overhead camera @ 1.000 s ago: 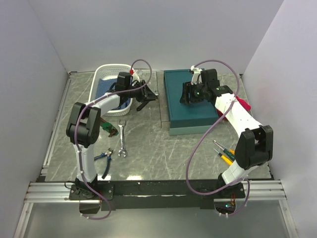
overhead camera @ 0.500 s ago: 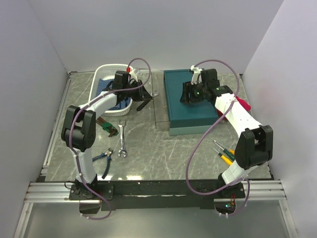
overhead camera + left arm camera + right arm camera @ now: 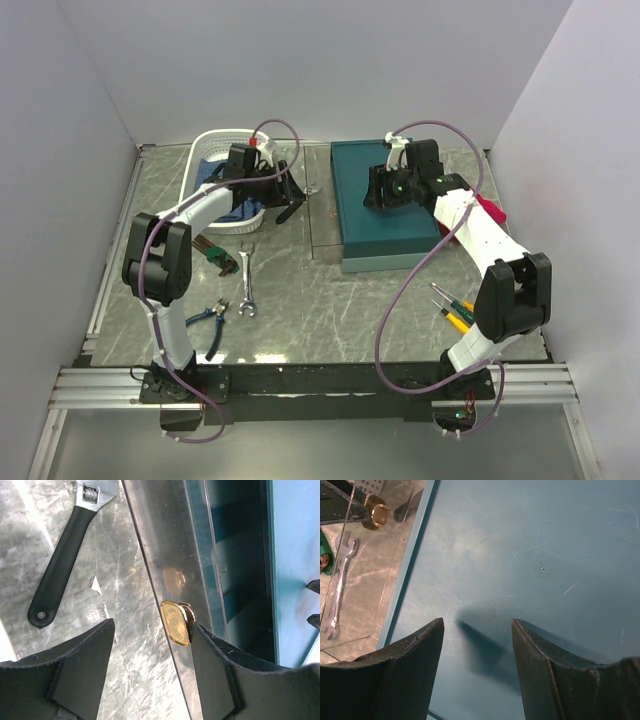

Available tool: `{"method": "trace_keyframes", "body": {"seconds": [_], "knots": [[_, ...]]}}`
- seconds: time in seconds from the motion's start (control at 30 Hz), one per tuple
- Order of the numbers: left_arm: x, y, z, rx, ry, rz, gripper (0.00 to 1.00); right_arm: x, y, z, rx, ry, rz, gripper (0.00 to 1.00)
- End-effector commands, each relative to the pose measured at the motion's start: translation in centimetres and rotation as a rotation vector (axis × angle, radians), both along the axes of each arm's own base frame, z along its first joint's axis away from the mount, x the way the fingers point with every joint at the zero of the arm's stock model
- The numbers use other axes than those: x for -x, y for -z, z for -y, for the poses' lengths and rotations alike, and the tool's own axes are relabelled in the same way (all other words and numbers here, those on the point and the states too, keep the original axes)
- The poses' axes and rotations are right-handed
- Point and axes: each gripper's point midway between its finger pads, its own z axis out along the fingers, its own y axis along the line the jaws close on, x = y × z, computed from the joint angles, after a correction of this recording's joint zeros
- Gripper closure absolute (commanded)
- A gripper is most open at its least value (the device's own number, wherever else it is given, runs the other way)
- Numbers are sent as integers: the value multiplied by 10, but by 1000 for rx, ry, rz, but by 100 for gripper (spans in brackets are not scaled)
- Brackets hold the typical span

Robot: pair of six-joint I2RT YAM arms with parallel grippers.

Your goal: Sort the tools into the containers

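Teal box point(image 3: 390, 215), its clear drawer open, is positioned under the parted right fingers point(image 3: 555, 690). Left fingers point(image 3: 75, 680) are spread either side of a gold knob point(image 3: 176, 622) on a clear panel point(image 3: 165, 545), near a black-handled wrench point(image 3: 60, 575) on the worktop point(image 3: 320, 300). Blue cloth point(image 3: 212, 178) is held in the white basket point(image 3: 205, 150).

Top external view: light is bright, even and diffuse, coming from overhead. The white walls point(image 3: 300, 70) read uniformly. The marble tabletop point(image 3: 330, 300) carries pale glare patches toward 6 o'clock. Shadows beneath the 2 arms are short and soft.

Left wrist view: the fingers point(image 3: 75, 675) of the left gripper point(image 3: 150, 630), at 6 o'clock, are dark and soft-focused. The brass knob point(image 3: 176, 622) shows a specular highlight, with a dim reflection at 12 o'clock on the clear panel point(image 3: 165, 540).

Right wrist view: the teal box lid point(image 3: 530, 555) is sharp, with fine scratches legible. The right gripper point(image 3: 477, 625) casts 1 soft-edged shadow toward 6 o'clock.
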Motion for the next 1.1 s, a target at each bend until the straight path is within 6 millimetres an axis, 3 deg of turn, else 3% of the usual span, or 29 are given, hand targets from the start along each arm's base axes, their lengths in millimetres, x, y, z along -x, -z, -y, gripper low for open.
{"method": "trace_keyframes", "body": {"seconds": [0.0,0.13,0.17,0.23,0.27,0.37,0.4,0.5,0.7,0.73,0.77,0.83,0.9,1.07], "knots": [[-19,-7,-53,-153,-154,65,33,23,35,20,83,38,-126,35],[-10,-40,-55,-131,-146,117,30,22,35,20,82,38,-122,34],[-5,-57,-57,-127,-146,149,30,22,35,20,81,38,-121,34],[4,-68,-59,-127,-142,174,26,22,35,21,81,39,-119,33],[9,-84,-61,-126,-137,216,25,22,35,20,79,37,-118,32],[22,-95,-67,-149,-125,257,21,22,32,18,67,28,-110,31],[26,-94,-68,-161,-112,258,17,22,32,17,65,26,-110,31],[38,-90,-73,-212,-63,255,17,23,30,16,59,22,-107,29],[81,-86,-94,-398,111,236,18,27,25,19,79,-14,-75,19],[91,-77,-99,-427,140,228,18,28,24,19,82,-27,-69,17],[103,-83,-107,-479,199,288,18,30,17,18,79,-38,-50,16],[128,-68,-114,-519,284,299,18,33,4,16,75,-72,-15,13],[149,-74,-120,-567,365,396,17,40,-17,18,76,-92,47,11],[189,-29,-159,-747,467,264,17,64,-35,34,131,-93,123,9]]}}
